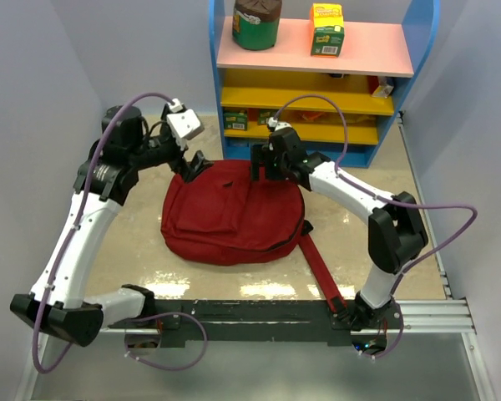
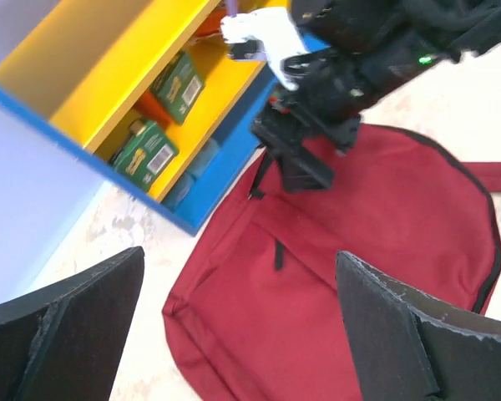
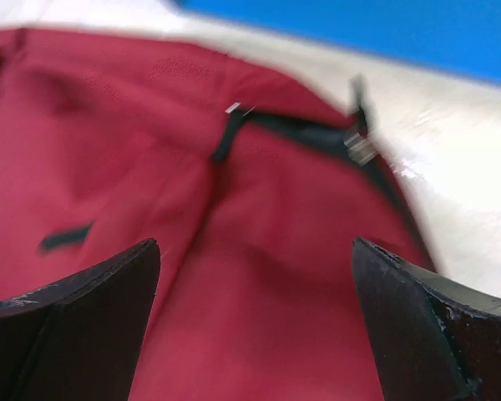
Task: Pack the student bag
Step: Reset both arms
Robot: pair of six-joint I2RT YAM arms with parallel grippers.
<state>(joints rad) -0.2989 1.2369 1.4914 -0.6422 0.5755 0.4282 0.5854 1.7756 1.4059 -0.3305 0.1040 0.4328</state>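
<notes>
The dark red soft fabric student bag (image 1: 234, 221) is laid flat just before the blue-and-yellow shelf unit (image 1: 317, 134). The left gripper (image 1: 194, 164) and right gripper (image 1: 265, 171) are poised at its shelf-side edge, jaws spread. Loose cloth could be pinched instead of the dark zipper (image 3: 292, 129), or the 2 grippers knocked together.

a: student bag (image 1: 225, 221), dark red, soft fabric, slumped flat mid-counter (image 1: 134, 242).
b: which way up?
a: face with dark zip pulls upward. one long red strap (image 1: 321, 271) trails off toward the near right edge.
</notes>
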